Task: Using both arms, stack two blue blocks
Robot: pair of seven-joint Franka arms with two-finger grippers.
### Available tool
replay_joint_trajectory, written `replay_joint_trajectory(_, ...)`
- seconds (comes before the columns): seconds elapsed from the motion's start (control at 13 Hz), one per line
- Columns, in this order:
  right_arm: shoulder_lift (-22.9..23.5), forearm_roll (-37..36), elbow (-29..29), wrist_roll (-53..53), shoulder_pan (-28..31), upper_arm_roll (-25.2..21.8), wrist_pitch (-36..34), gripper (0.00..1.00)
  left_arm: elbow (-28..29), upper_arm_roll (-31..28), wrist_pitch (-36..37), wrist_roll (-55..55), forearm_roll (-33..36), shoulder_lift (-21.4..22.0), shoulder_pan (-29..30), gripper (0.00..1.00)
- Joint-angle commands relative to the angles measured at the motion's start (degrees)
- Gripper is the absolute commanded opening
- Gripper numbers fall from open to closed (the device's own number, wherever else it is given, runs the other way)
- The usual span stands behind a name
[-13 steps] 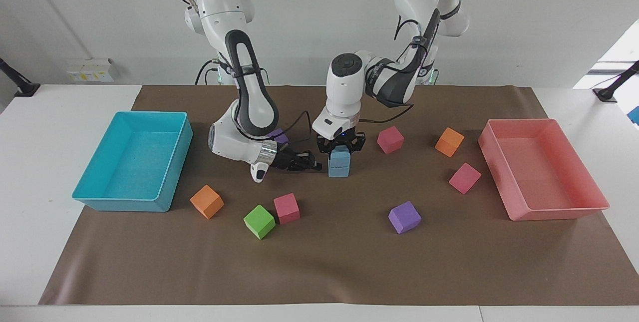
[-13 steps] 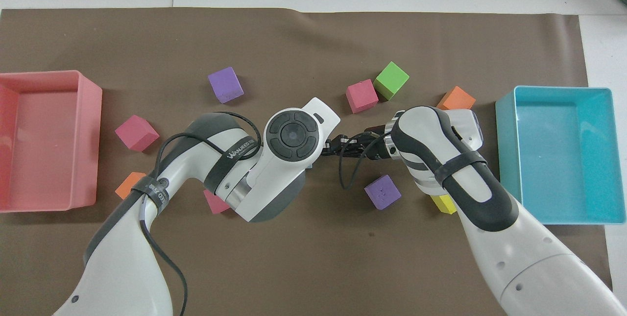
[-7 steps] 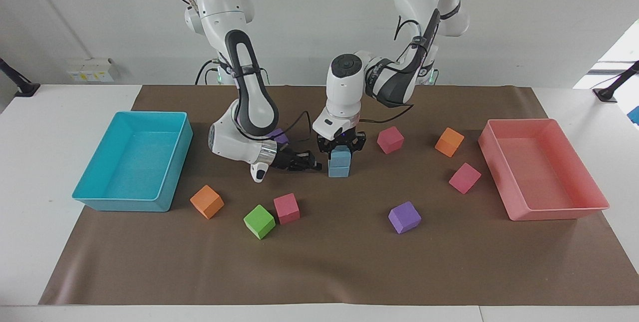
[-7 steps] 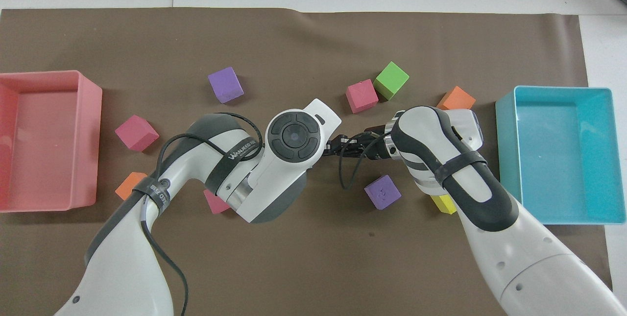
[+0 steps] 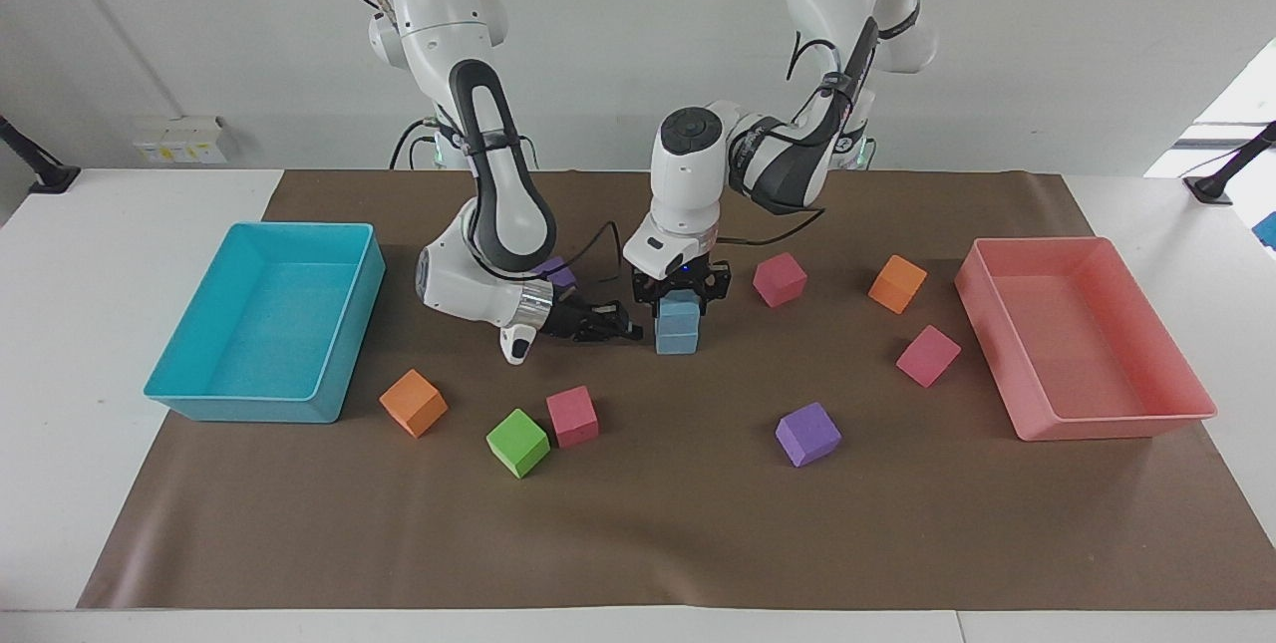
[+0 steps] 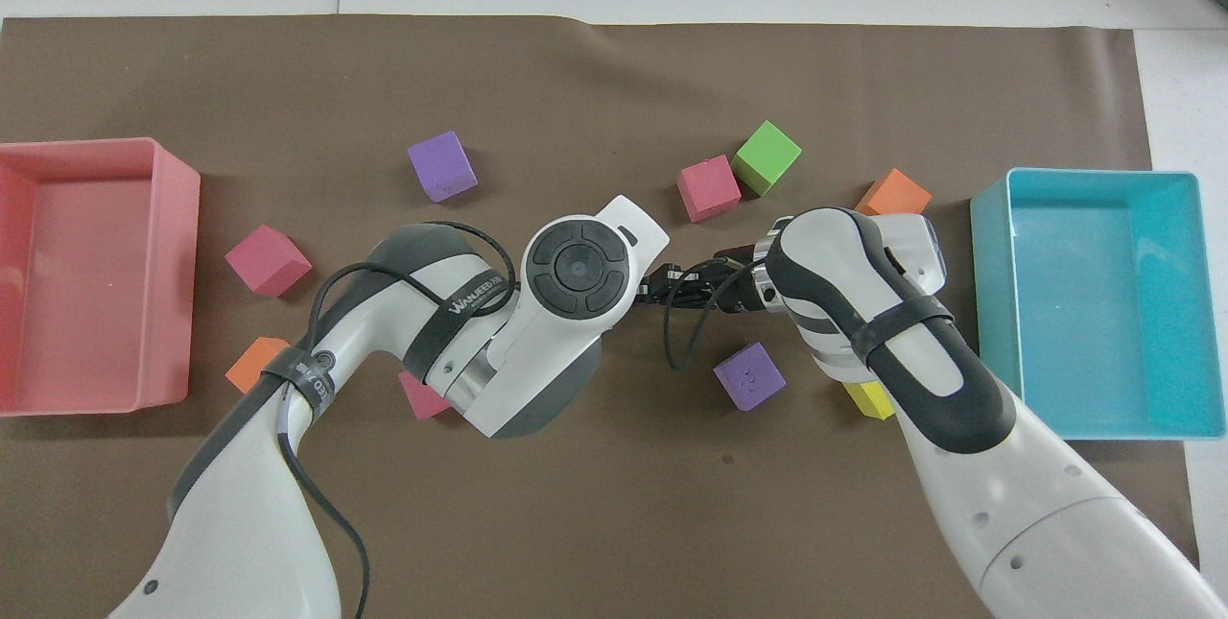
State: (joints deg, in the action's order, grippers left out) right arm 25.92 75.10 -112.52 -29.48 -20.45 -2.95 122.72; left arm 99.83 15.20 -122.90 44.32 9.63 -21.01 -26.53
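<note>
Take the stack as the dial's centre, with twelve pointing at the robots. The two blue blocks (image 5: pixel 678 322) stand one on the other mid-mat, on the brown mat (image 5: pixel 638 523). The left gripper (image 5: pixel 680 300) comes straight down around the upper block; whether it clamps it or has let go I cannot tell. The right gripper (image 5: pixel 626 329) lies low at nine o'clock, just beside the lower block, closed on nothing.

A pink cube (image 5: pixel 779 279) sits at two, a purple cube (image 5: pixel 807 433) at four, another pink cube (image 5: pixel 572 416) and a green cube (image 5: pixel 517 443) near eight. The cyan tray (image 5: pixel 249 409) is out at nine, the pink tray (image 5: pixel 1107 424) at three.

From overhead the stack is hidden under the left arm's wrist. A yellow cube (image 6: pixel 868 398) is half covered by the right arm. A second purple cube (image 5: pixel 556 273) peeks from past that arm at ten.

A strap (image 6: pixel 470 294) on the left arm reads something like "WANJEED"; the rest I cannot make out.
</note>
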Motion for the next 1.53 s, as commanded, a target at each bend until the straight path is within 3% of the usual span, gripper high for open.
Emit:
replay_joint_trajectory(0.0, -0.2, -1.0, -0.1, 2.0, -0.1, 0.1, 0.9, 0.0, -0.2, -0.5, 0.7, 0.5, 0.9, 0.4, -0.4, 0.85)
replay_joint_trajectory(0.23, -0.1, -1.0, -0.1, 2.0, 0.0, 0.1, 0.9, 0.0, -1.3, -0.6, 2.3, 0.5, 0.9, 0.7, 0.1, 1.0)
replay_joint_trajectory(0.61, -1.2, -3.2, 0.1, 2.6, 0.4, 0.0, 0.1, 0.0, -5.5, -1.1, 7.8, -0.2, 0.5, 3.0, 0.6, 1.0)
replay_joint_trajectory(1.0, -4.5, -18.5, 4.1, 14.4, 1.0, -0.3, -0.1, 0.0, -6.0, -1.1, 16.4, -13.4, -2.8, 11.6, 9.3, 1.0)
replay_joint_trajectory(1.07, -5.1, -21.7, 4.7, 16.2, 1.1, -0.4, -0.2, 0.09, -6.0, -1.1, 18.0, -16.0, -2.9, 12.9, 11.4, 1.0)
replay_joint_trajectory(1.15, -5.9, -24.4, 4.7, 17.2, 1.5, -0.5, -0.1, 0.49, -6.0, -1.1, 19.4, -18.0, -2.9, 14.0, 13.3, 1.0)
replay_joint_trajectory(1.23, -7.1, -26.9, 4.7, 18.0, 1.8, -0.5, -0.1, 0.99, -6.0, -1.1, 20.6, -19.8, -2.9, 14.9, 14.8, 1.0)
replay_joint_trajectory(1.46, -11.5, -40.0, 4.7, 25.0, 3.2, -0.7, -0.4, 1.0, -6.1, -1.5, 23.9, -24.3, -3.2, 16.3, 19.1, 1.0)
